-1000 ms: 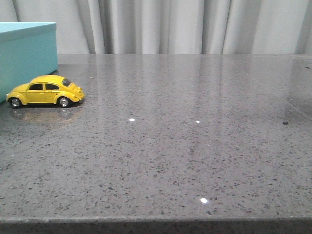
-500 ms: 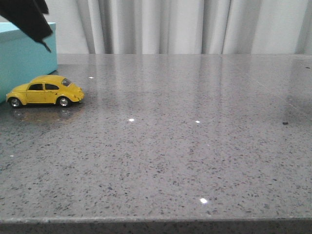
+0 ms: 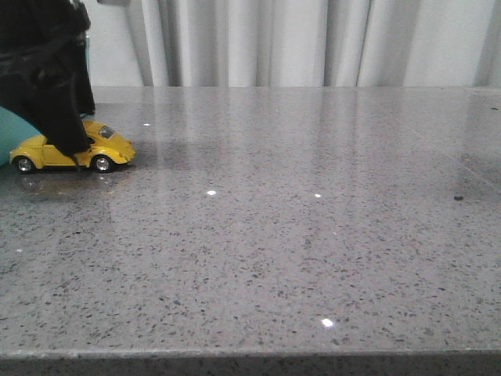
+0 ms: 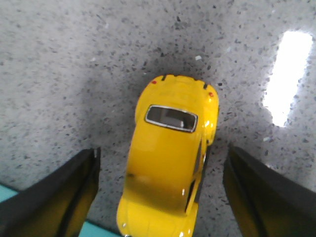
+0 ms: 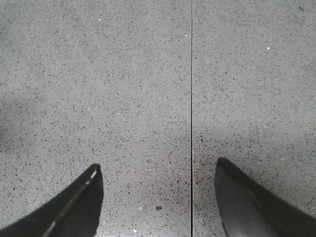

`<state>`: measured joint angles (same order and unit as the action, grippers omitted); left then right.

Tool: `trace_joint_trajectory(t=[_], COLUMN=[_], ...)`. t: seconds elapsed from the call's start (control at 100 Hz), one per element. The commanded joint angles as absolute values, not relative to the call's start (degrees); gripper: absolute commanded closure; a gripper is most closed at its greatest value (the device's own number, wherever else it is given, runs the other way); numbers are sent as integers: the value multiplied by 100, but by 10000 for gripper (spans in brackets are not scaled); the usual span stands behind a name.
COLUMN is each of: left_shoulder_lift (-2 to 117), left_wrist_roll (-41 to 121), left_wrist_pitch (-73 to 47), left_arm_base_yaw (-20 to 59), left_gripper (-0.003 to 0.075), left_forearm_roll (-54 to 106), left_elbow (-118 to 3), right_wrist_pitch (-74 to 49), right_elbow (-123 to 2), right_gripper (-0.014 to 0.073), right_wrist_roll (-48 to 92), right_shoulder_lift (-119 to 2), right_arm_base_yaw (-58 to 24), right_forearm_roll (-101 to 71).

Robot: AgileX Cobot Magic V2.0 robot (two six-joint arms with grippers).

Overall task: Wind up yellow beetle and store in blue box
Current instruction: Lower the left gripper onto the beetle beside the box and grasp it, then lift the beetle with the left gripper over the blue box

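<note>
Both fingers [image 4: 59, 197] of the left pincer [image 4: 163, 197] flank the yellow beetle [image 4: 170, 158], untouching.

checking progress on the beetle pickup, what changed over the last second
The left pincer came down from the upper left in the front view and now sits open over the yellow beetle, one finger on each side, apart from its body. Nothing has been gripped yet. The beetle has not moved, still standing beside the blue box on the table. The right pincer is open over bare table.
</note>
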<state>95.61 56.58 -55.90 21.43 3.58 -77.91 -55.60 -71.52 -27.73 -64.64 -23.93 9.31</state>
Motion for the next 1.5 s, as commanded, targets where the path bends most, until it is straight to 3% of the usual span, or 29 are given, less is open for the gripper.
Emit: trace_joint_trajectory(t=[0.0, 0.23, 0.45, 0.62, 1.01, 1.23, 1.49], left_shoulder_lift=[9417, 9512, 9512, 9512, 9080, 8871, 8904], left_wrist_roll=[5664, 5664, 5664, 5664, 5232, 2840, 529], left_wrist_pitch=[-5407, -5465, -5475, -5512, -5468, -5262, -5862], left_arm_base_yaw=[2185, 2185, 2185, 2185, 2145, 1538, 305], left_gripper=[215, 256, 460, 574, 584, 584, 584], left_forearm_roll=[394, 394, 394, 394, 566, 344, -75], left_elbow=[-7985, -7985, -7985, -8044, -9347, -10287, -10375], right_wrist_pitch=[-5178, -5178, -5178, -5178, -5166, -5166, -5160], right_elbow=[-7295, -7295, -7295, -7295, -7295, -7295, -7295], right_gripper=[106, 106, 106, 106, 106, 106, 106], right_wrist_roll=[-2700, -2700, -2700, -2700, -2701, -2701, -2701], right_shoulder_lift=[-6314, -6314, -6314, -6314, -6314, -6314, -6314], right_arm_base_yaw=[-2401, -2401, -2401, -2401, -2401, -2401, -2401], right_forearm_roll=[1046, 1046, 1046, 1046, 1046, 1046, 1046])
